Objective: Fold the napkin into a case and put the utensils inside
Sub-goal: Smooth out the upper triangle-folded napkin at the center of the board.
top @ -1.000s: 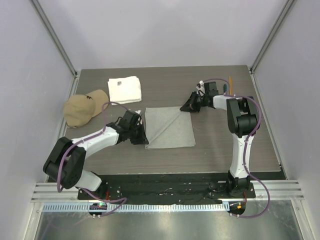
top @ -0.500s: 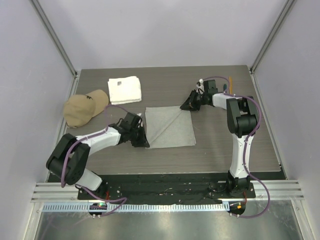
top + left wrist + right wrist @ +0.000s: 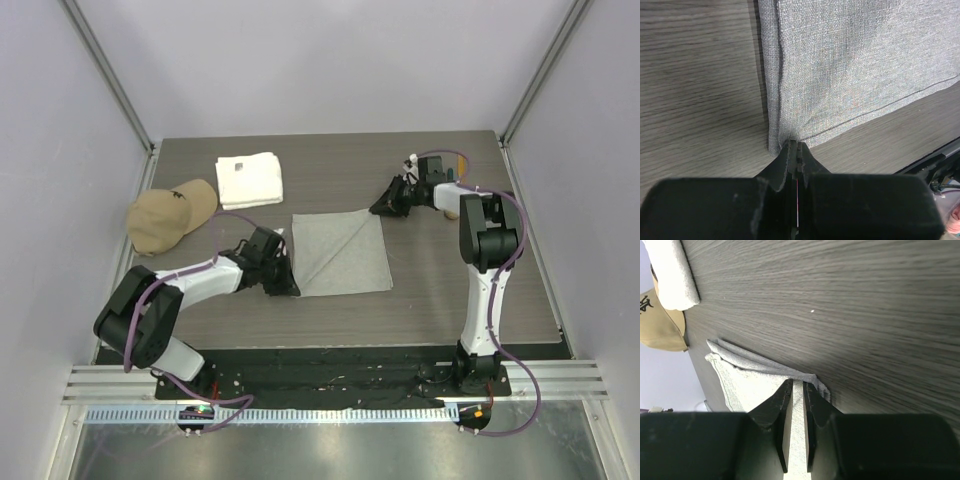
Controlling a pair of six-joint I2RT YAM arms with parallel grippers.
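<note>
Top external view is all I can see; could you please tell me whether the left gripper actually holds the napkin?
Observer: Yes. The left gripper is shut, pinching the near left corner of the napkin.
Operator: Thank you. And the right gripper?
Observer: The right gripper sits at the far right corner with its jaws slightly apart. I cannot tell whether it grips.
Operator: Is the cloth a single layer there?
Observer: No, the edge there shows at least two folded layers.
</note>
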